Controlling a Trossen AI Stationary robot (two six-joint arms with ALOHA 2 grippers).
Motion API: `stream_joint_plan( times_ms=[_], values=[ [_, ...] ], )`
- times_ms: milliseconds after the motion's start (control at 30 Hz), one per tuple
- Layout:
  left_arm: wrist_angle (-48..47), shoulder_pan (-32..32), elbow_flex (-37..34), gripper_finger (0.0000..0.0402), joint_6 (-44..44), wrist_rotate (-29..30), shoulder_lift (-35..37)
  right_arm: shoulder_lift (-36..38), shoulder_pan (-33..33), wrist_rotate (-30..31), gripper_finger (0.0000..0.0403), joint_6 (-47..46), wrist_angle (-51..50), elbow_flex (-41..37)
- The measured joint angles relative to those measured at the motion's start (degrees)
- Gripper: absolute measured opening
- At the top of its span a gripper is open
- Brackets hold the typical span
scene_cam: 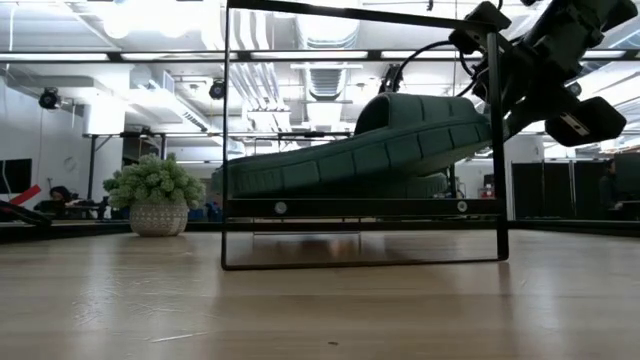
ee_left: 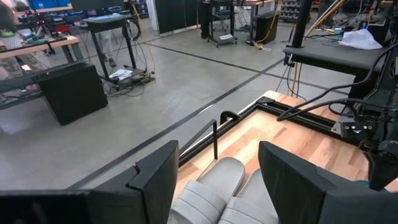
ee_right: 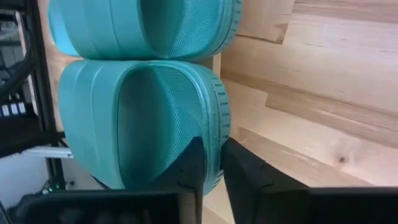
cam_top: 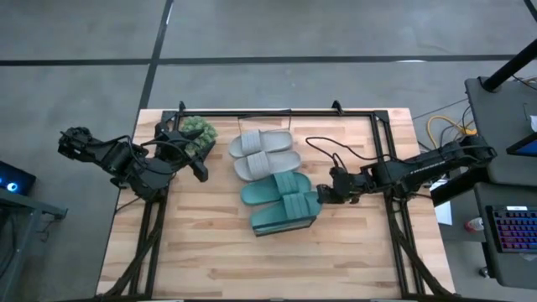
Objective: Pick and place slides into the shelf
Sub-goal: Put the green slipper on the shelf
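The right gripper (cam_top: 323,196), mid-frame in the overhead view, pinches the toe rim of a teal sandal (cam_top: 285,213), its fingers nearly together around the rubber edge. The other teal sandal rests on the shelf (scene_cam: 360,207) at centre, beside the grey pair (cam_top: 265,153). To finish well, I'd loosen fully, then back straight off. The left gripper (cam_top: 195,164) waits spread at centre-left.

2 grey slides (cam_top: 265,153), 2 teal slides (cam_top: 282,204) side by side
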State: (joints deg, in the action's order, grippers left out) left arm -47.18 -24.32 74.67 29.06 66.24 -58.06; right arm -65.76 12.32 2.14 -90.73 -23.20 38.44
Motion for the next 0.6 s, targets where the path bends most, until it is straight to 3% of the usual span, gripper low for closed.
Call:
stream_joint_plan(
  times_ms=[333, 600],
  values=[
    [0.0, 0.0, 0.0, 0.0207, 0.0, 0.0, 0.0, 0.5, 0.1, -2.0, 0.0158, 5.0, -6.7, 1.2],
    [0.0, 0.0, 0.0, 0.0207, 0.0, 0.0, 0.0, 1.5, 0.1, -2.4, 0.0194, 7.9, -11.0, 3.0]
  ],
)
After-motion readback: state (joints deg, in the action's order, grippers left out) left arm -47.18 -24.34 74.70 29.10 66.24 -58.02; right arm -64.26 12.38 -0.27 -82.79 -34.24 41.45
